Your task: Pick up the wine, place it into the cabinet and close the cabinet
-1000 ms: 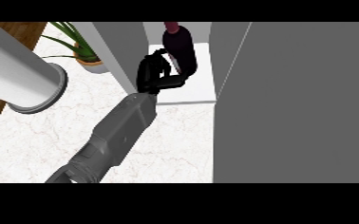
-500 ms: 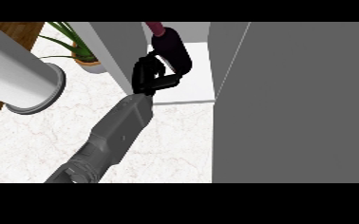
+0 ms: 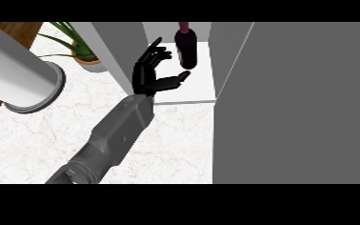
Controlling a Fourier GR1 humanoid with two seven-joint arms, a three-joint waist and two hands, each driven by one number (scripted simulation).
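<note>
- Grey cabinet door (image 3: 295,105) taking up view's right side, swung open.
- Marble counter (image 3: 175,143) lying below.
- Cabinet (image 3: 200,83) showing white floor between grey walls.
- Grey cylinder (image 3: 28,83) sitting at left edge.
- Left forearm (image 3: 116,133) coming in from lower left, angling toward cabinet.
- Potted plant (image 3: 81,52) standing upper left, beside cabinet wall.
- Left hand (image 3: 149,74) hanging at cabinet mouth, fingers spread upward, thumb out toward bottle, gripping nothing.
- Wine bottle (image 3: 186,52) standing inside cabinet on white floor, just beside hand, not touching.
</note>
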